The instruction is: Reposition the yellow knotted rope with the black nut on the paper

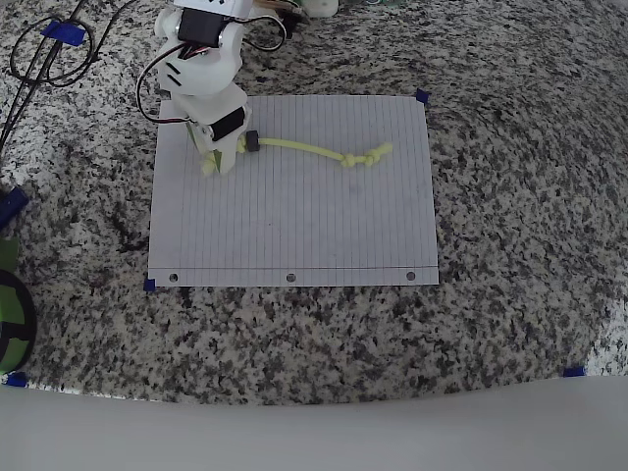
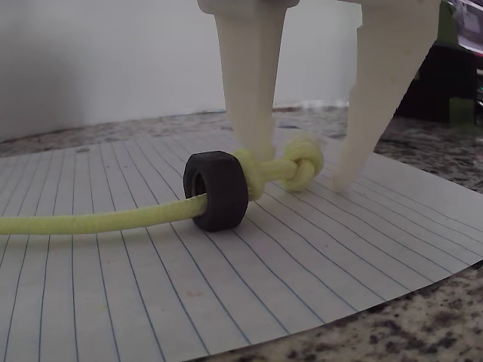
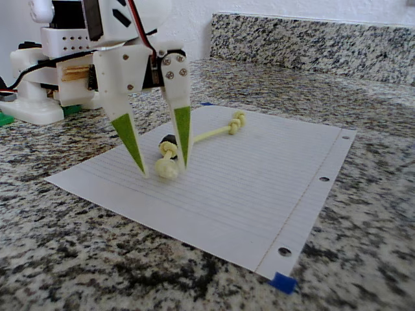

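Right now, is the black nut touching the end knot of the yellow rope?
Touching. The wrist view shows the black nut pressed against the end knot of the yellow rope, no gap.

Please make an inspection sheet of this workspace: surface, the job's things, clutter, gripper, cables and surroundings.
Surface: speckled grey granite counter, with small blue tape marks.
Job's things: white lined paper sheet lies flat; thin pale yellow knotted rope lies on it, threaded through a black nut beside an end knot.
Clutter: green object at the left edge in the overhead view, not identifiable.
Gripper: white gripper open, fingers with tips at the paper on either side of the end knot.
Cables: black cables looped at the top left in the overhead view.
Surroundings: granite backsplash, white wall behind.
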